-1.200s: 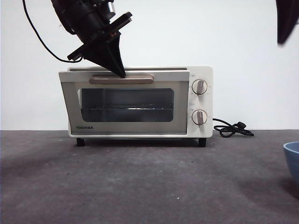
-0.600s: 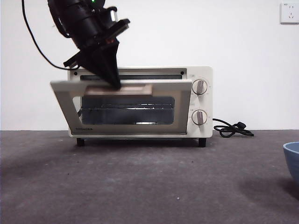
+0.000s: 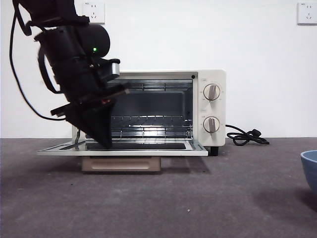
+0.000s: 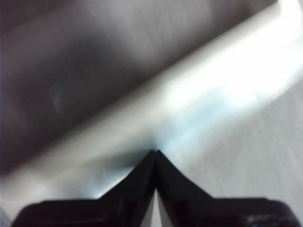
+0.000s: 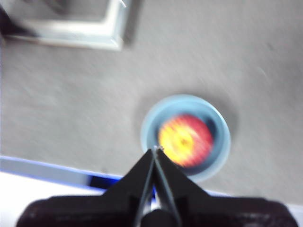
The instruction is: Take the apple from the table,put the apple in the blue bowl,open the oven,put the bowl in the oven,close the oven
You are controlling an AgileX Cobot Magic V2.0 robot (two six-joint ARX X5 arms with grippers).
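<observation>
Front view, oven door lowered flat, left gripper tip on its inner face, bowl at far right edge, bare table between; left wrist view, jaws closed, empty; right wrist view, right gripper closed, empty, above apple in bowl.

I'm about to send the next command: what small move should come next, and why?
Probably bring the right hand down to grasp the blue bowl. The oven door lies fully down and flat, the apple already sits in the bowl, and the right hand hangs shut above it. The left hand is at the door.
</observation>
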